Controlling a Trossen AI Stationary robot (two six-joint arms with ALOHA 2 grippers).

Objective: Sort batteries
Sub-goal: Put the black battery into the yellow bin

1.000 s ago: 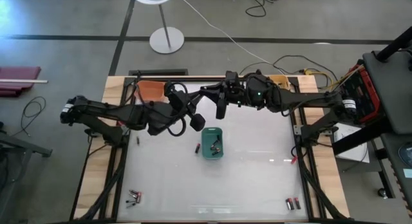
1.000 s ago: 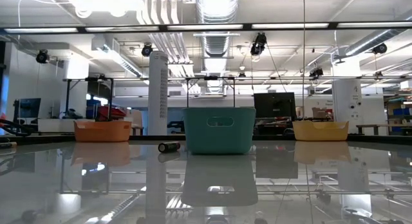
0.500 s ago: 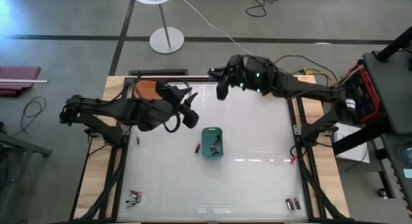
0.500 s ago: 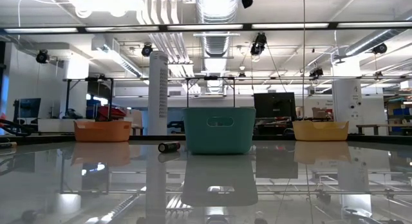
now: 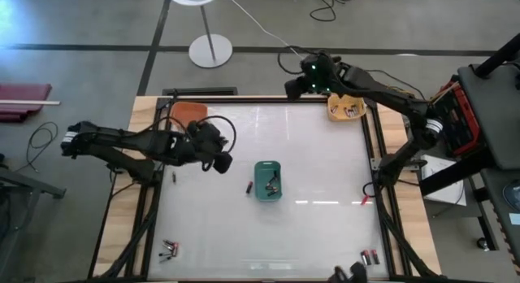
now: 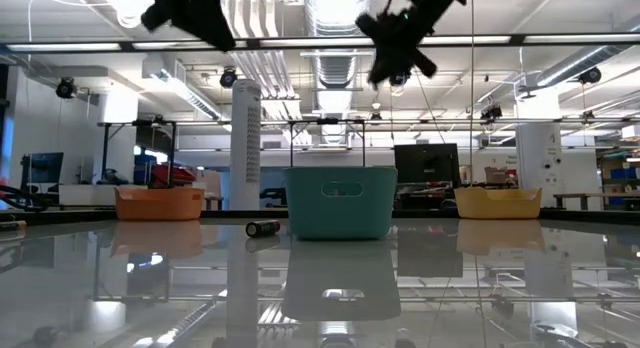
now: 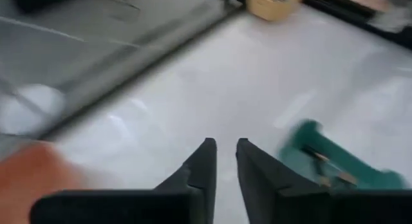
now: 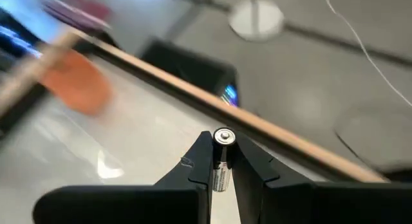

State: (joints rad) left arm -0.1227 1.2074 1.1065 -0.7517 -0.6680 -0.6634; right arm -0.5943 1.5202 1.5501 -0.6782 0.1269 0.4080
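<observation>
**Carrying a cell toward the far corner**

Looking from above, the right gripper has swung away from the teal bin at mid-surface to the far edge, near the yellow bin. The left gripper has drawn back toward the orange bin. Loose batteries lie at the near corners, and one lies beside the teal bin.

At table height, both grippers now hang high in frame, where a moment ago neither showed; the lone cell rests left of the teal bin.

From the left wrist, the fingers stand almost together with nothing between them.

From the right wrist, the fingers pinch a silvery battery upright. It seems picked and bound for a bin, likely the yellow one.
</observation>
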